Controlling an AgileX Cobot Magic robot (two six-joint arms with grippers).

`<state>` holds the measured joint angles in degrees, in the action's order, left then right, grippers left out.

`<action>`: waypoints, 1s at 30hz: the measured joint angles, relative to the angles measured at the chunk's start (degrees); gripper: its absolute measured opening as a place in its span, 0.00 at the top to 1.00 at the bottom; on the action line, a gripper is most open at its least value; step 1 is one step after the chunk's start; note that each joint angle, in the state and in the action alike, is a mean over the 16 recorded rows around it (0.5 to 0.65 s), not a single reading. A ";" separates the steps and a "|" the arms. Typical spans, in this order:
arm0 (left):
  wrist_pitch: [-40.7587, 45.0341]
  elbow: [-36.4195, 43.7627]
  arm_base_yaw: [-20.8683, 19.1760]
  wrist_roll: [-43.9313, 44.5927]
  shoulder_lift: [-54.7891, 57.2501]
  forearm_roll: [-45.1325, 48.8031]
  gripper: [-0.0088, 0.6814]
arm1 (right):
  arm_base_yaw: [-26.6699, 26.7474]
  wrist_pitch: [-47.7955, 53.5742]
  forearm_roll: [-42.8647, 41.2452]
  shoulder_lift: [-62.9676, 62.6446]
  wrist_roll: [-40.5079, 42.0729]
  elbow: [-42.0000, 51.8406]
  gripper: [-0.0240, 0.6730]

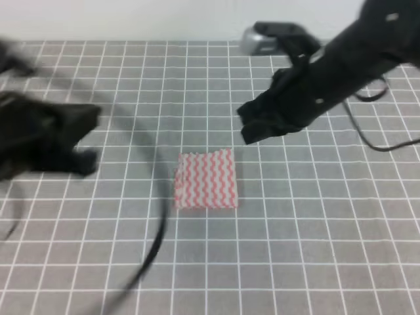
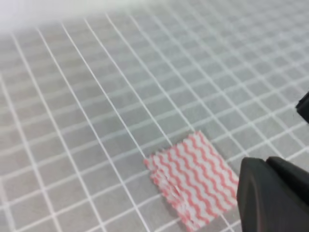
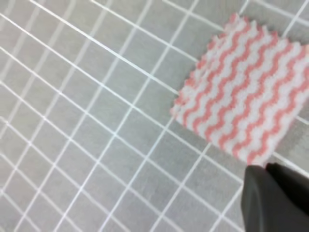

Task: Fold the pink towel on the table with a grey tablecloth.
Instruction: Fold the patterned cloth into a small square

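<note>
We see the pink towel [image 1: 206,180] lying folded on the grey counter [image 1: 315,230]. Both end effectors, left [image 1: 82,141] and right [image 1: 259,125], hang apart from it; we cannot tell their grip.

The exterior high camera is looking down from above and in front, taking in the whole gridded surface [image 1: 315,262] with both arms at its sides. The left wrist camera is looking down at a slant from fairly close, and the right wrist camera is peering down from closer still. All three views are sharing the pink towel [image 1: 206,180] [image 2: 194,178] [image 3: 244,92] and the grid squares around it.
</note>
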<state>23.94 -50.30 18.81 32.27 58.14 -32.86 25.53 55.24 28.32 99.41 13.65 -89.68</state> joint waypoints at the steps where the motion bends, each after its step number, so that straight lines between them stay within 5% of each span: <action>1: -0.97 2.18 0.00 -0.09 -3.35 0.17 0.99 | 0.00 -1.24 0.05 -2.06 0.00 1.54 0.99; 12: -7.47 22.39 0.00 0.24 -33.60 1.64 0.99 | 0.00 -14.97 1.23 -26.91 0.05 22.11 0.99; 30: -17.06 44.75 0.00 -0.48 -52.28 -2.76 0.99 | 0.02 -45.01 1.91 -65.33 5.31 61.53 0.99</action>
<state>6.88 -5.55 18.81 31.79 5.86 -35.62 25.54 10.23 30.24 34.07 18.96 -28.15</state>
